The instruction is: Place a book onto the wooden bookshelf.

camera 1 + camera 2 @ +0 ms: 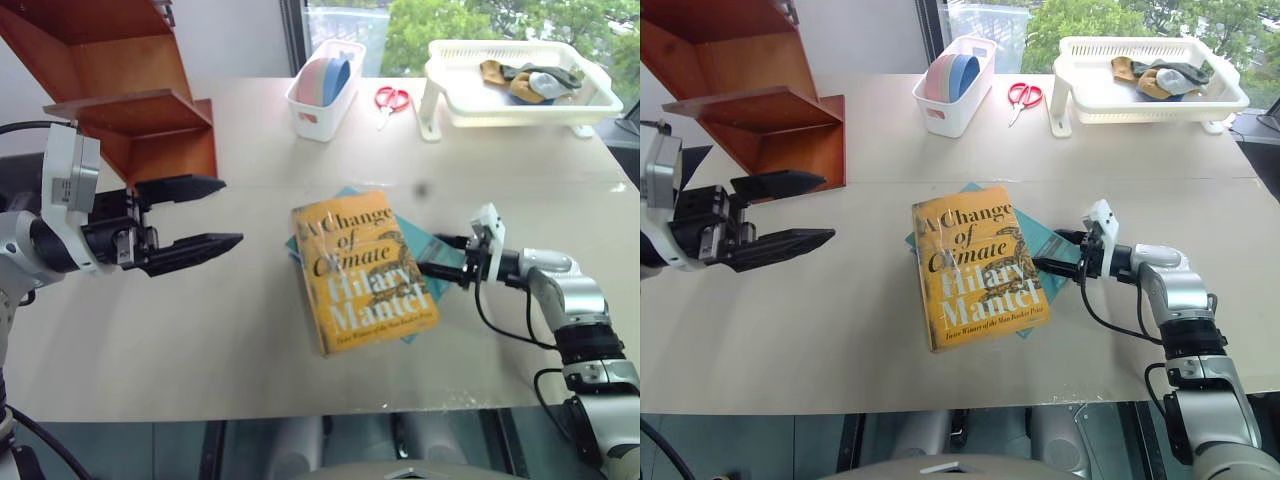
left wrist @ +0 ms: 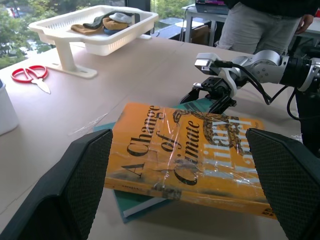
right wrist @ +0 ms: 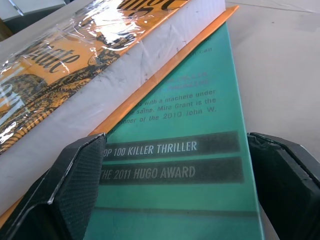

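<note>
Two books lie stacked in the middle of the table: the book, thick and yellow-orange, rests face up on a thinner teal book whose edges stick out beside it on the right and at the far corner. Neither is lifted.

Right of the book, the right gripper sits low at the table, pointing at the book's right edge. Its fingers stand wide apart, with the teal book's cover between them and nothing held; the book's white page block is just ahead of them.

Left of the book and well apart from it, the left gripper hangs above the table with its fingers spread wide, empty, aimed toward the book.

Beyond the left gripper, further left of the book, stands the bookshelf. Beyond the book lie a white bin, red scissors and a white tray.
</note>
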Available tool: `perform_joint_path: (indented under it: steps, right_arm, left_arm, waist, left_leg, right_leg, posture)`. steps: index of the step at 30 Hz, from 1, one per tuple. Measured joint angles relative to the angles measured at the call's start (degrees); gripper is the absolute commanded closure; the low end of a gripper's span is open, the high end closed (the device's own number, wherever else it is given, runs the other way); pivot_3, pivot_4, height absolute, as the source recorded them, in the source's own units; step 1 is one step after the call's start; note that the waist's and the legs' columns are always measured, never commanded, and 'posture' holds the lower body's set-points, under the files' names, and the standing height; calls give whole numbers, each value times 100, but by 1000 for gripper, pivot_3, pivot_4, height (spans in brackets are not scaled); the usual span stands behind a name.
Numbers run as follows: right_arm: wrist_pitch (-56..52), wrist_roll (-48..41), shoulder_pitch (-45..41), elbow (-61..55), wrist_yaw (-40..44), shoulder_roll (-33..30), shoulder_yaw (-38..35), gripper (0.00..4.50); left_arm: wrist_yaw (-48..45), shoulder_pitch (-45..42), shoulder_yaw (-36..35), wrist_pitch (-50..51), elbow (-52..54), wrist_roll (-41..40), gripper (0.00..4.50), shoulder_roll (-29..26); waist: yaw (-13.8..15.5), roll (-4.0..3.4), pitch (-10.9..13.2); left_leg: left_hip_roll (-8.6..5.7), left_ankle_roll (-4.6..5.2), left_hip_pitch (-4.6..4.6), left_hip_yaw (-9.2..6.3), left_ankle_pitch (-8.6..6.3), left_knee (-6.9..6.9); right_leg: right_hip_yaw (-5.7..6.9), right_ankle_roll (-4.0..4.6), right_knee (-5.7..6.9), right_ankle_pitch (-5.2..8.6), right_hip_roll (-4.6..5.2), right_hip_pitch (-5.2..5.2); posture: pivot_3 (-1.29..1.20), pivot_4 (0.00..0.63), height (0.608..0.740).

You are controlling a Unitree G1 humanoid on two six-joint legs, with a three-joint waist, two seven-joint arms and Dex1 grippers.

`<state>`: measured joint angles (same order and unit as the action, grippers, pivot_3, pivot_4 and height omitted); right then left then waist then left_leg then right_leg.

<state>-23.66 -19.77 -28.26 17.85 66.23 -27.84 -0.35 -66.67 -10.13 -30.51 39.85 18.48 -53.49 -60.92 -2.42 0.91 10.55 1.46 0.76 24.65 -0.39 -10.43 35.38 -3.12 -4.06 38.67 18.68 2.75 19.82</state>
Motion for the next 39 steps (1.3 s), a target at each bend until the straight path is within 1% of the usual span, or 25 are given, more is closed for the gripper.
perform_joint_path:
  steps: [3, 5, 9, 13, 16, 19, 21, 24, 27, 28, 30, 31, 32, 34, 36, 37, 38, 39]
  right_arm:
    - [3, -35, 6, -17, -133, -59, -53, 0]
    - [8, -70, 8, -18, -230, -244, -194, 0]
    - [130, -92, -3, -35, -411, -389, -439, 0]
    - [465, 141, -7, -209, -517, -408, -318, 0]
    - [627, 287, -6, -442, -542, -300, -4, 0]
    - [662, 311, -6, -680, -556, -105, 235, 0]
    - [662, 312, -6, -789, -579, -50, 295, 0]
    - [673, 333, -5, -846, -648, -45, 349, 0]
    - [788, 301, 1, -893, -681, -127, 240, 0]
    - [787, 249, 28, -961, -680, -211, 156, 0]
    - [780, 122, 129, -1213, -627, -571, -101, 0]
    - [655, -73, 306, -1527, -525, -968, -410, 0]
    - [564, -185, 377, -1671, -467, -1142, -576, 0]
    - [168, -681, 623, -2172, -281, -1507, -972, 0]
    - [-490, -1503, 1048, -2919, 32, -1984, -1464, 0]
    - [-639, -1698, 1153, -3066, 99, -2092, -1588, 0]
    - [-1032, -2261, 1515, -3462, 293, -2382, -1988, 0]
    - [-1247, -2576, 1677, -3671, 388, -2502, -2233, 0]
  left_arm:
    - [-127, 259, -55, 80, 13, 43, 10, -91]
    - [-209, 458, -78, 145, 14, 44, 10, -121]
    - [-243, 596, -145, 237, 12, 22, 10, -119]
    - [-309, 768, -74, 274, -2, 37, 10, -47]
    - [-139, 664, 152, 358, -16, -30, 10, 299]
    - [291, 604, 474, 637, -23, -192, 10, 722]
    - [604, 694, 644, 910, -35, -210, 10, 817]
    - [1045, 840, 890, 1284, -137, -302, 10, 1262]
    - [1268, 887, 1110, 1342, -262, -284, 10, 1616]
    - [1286, 886, 1185, 1327, -316, -240, 10, 1684]
    - [1308, 925, 1364, 1305, -444, -121, 10, 1808]
    - [1351, 877, 1419, 1341, -597, -142, 10, 1994]
    - [1381, 859, 1425, 1389, -673, -197, 10, 2075]
    - [1445, 764, 1429, 1538, -807, -373, 10, 2251]
    - [1450, 709, 1460, 1721, -870, -527, 10, 2358]
    - [1452, 681, 1475, 1750, -898, -545, 10, 2388]
    - [1459, 619, 1499, 1860, -989, -654, 10, 2506]
    - [1465, 584, 1530, 1937, -1085, -703, 10, 2558]
  waist:
    - [4, -1, 0]
    - [21, -2, 2]
    - [28, -1, 2]
    - [-7, -3, 3]
    - [3, -3, 3]
    - [9, -1, 3]
    - [9, -1, 4]
    - [12, -1, 3]
    - [29, -3, 4]
    - [40, -2, 4]
    - [71, -6, 5]
    - [120, -7, 6]
    - [137, -3, 4]
    - [156, -2, 3]
    - [163, -3, 3]
    - [163, -4, 3]
    - [167, -5, 2]
    - [165, -2, 0]
  left_leg:
    - [-2, -1, 0, 0, 1, 1]
    - [-4, -1, 3, -1, 1, 1]
    - [-4, -1, 4, -2, 1, 1]
    - [-1, -1, 6, 8, 1, -1]
    - [-1, -1, 7, 8, 1, -1]
    - [-1, -1, 11, 6, 1, 3]
    - [-3, -1, 11, 5, 1, 3]
    - [-4, -1, 10, 1, 1, 3]
    - [-8, -2, 10, -1, 2, 4]
    - [-8, -3, 11, -2, 2, 4]
    - [-16, -2, 13, -1, 2, 4]
    - [-18, -1, 15, -2, 2, 3]
    - [-14, -1, 14, -3, 1, 4]
    - [-12, -1, 14, -10, 2, 3]
    - [-11, -1, 10, -17, 1, 3]
    - [-12, -1, 8, -16, 2, 3]
    - [-13, -1, 8, -16, 1, 3]
    - [-14, 0, 6, -15, 1, 5]
  right_leg:
    - [0, 0, 2, 0, 2, 0]
    - [1, 0, 3, 0, 6, 2]
    - [2, 1, 3, 0, 7, 3]
    - [-7, 1, 10, 1, 4, 16]
    - [-8, 1, 14, 1, 3, 19]
    - [-7, 0, 15, 0, 5, 19]
    - [-8, 0, 15, 0, 7, 19]
    - [-5, 1, 17, 0, 8, 19]
    - [-3, 1, 21, 0, 13, 18]
    - [-2, 0, 18, 0, 13, 17]
    - [-1, 0, 17, 0, 23, 17]
    - [1, 0, 14, 0, 25, 17]
    - [2, 0, 12, 0, 23, 16]
    - [7, 1, 12, 1, 22, 14]
    - [13, 3, 9, 2, 22, 2]
    - [12, 3, 9, 2, 23, 0]
    - [13, 3, 7, 2, 25, -4]
    - [13, 3, 6, 2, 26, -6]
  posture:
    - [0, 150, 740]
    - [0, 150, 740]
    - [0, 150, 740]
    - [0, 150, 740]
    - [0, 150, 740]
    - [0, 150, 740]
    - [0, 150, 740]
    - [0, 150, 740]
    - [0, 150, 740]
    - [0, 150, 740]
    - [0, 150, 740]
    - [0, 150, 740]
    - [0, 150, 740]
    - [0, 150, 740]
    - [0, 150, 740]
    - [0, 150, 740]
    - [0, 150, 740]
    - [0, 150, 740]
